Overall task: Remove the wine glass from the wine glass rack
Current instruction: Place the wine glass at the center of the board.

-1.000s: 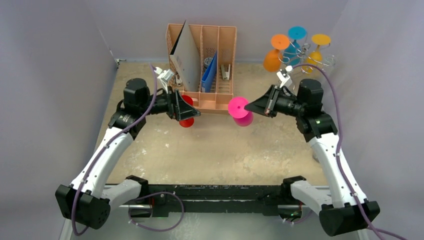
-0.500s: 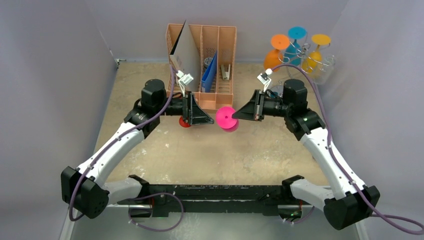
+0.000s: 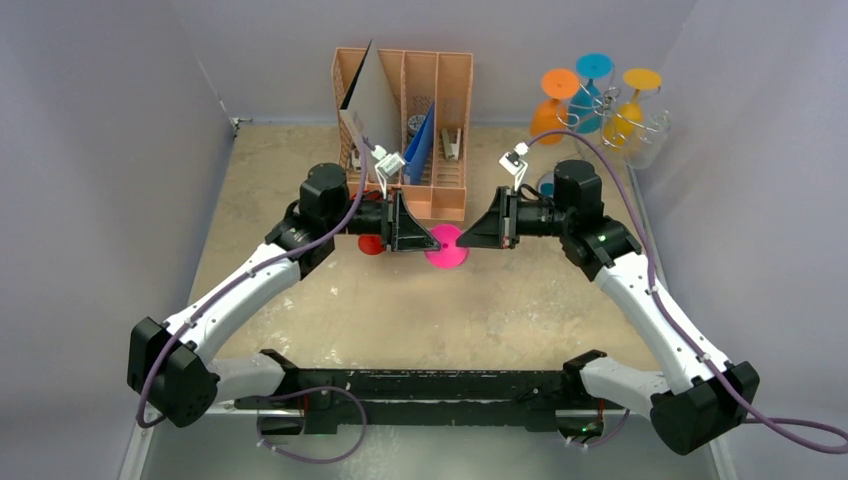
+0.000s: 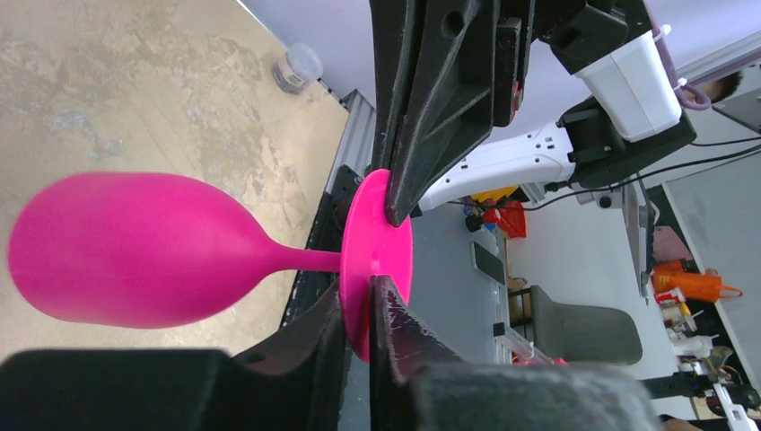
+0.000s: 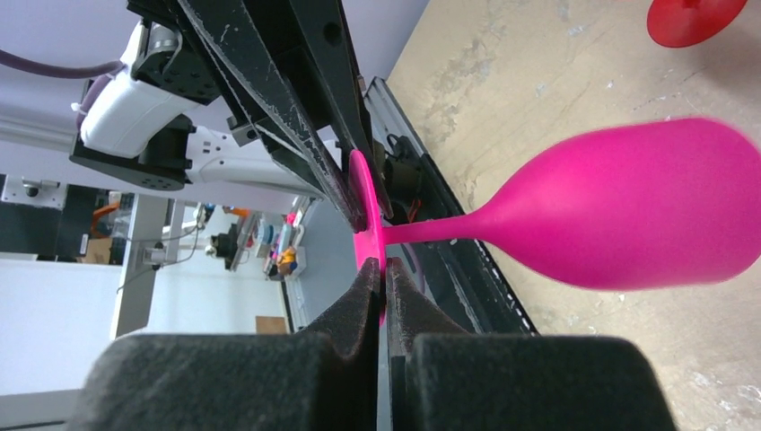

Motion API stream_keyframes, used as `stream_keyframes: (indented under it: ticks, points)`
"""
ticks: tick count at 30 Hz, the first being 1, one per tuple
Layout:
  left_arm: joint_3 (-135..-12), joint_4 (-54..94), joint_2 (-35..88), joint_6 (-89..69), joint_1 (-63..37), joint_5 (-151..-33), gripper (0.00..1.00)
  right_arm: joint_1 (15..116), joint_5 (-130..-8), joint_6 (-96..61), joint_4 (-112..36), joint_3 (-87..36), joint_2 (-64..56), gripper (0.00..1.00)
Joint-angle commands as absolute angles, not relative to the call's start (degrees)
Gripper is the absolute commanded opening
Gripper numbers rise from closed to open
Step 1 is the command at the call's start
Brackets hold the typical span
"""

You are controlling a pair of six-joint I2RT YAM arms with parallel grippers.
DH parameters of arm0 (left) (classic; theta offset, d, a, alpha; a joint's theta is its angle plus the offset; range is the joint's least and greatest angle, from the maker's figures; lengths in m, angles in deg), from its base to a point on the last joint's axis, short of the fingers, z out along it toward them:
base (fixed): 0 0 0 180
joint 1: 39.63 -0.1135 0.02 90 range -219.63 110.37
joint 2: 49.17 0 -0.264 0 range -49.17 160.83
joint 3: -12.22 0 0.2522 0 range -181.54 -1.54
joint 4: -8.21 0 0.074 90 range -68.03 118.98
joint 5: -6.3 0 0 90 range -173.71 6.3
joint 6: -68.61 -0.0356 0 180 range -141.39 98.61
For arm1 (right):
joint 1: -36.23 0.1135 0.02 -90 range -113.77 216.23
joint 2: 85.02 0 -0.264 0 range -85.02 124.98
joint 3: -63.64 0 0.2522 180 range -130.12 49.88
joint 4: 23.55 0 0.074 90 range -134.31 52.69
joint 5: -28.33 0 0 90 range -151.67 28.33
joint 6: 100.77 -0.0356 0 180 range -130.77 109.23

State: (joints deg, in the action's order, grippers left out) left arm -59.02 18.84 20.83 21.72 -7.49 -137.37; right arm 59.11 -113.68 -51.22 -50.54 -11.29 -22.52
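Both my arms meet at mid-worktop, right in front of the peach organiser, well clear of the wine glass rack at the far right. The pink wine glass hangs between them with its foot up, bowl down and stem roughly upright. I can't tell whether the bowl touches the surface.

My right tool is pressed together on one edge of the round foot. My left tool comes in from the opposite side, its fingers straddling the far rim and pinching it. So the glass lies dead between the two tools, equally near both. My read: this is a handover, and one side has to let go next.

The rack carries orange, blue and yellow glasses. The organiser holds a grey board and a blue folder. A red glass sits just behind my left tool.
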Motion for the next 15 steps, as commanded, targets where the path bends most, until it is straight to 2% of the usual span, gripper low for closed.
stream_keyframes:
  ticks: [1,2,5,8,10,13,15]
  points:
    - [-58.6,18.3,20.2,20.0,-6.8,-137.1,0.05,59.8,-114.9,-49.7,-49.2,-13.2,-23.4,0.00]
    - [-58.5,18.5,20.0,19.9,-6.7,-137.1,0.00,59.9,-114.8,-49.7,-49.1,-13.1,-23.5,0.00]
    - [-59.0,20.6,19.3,18.0,-6.3,-136.1,0.00,60.6,-115.1,-49.1,-49.3,-12.7,-23.5,0.00]
    - [-59.0,21.3,18.3,16.7,-6.1,-135.8,0.00,61.4,-116.1,-48.5,-49.6,-12.6,-23.0,0.22]
    - [-58.9,21.3,17.9,16.4,-6.1,-136.1,0.00,61.9,-116.1,-48.4,-49.9,-12.6,-22.5,0.25]
    - [-59.0,21.6,17.5,15.8,-6.0,-136.6,0.00,62.5,-115.8,-48.4,-49.8,-12.7,-21.9,0.22]
    - [-59.0,21.8,17.3,15.6,-6.0,-136.8,0.00,63.0,-115.4,-48.4,-49.6,-12.8,-21.7,0.10]
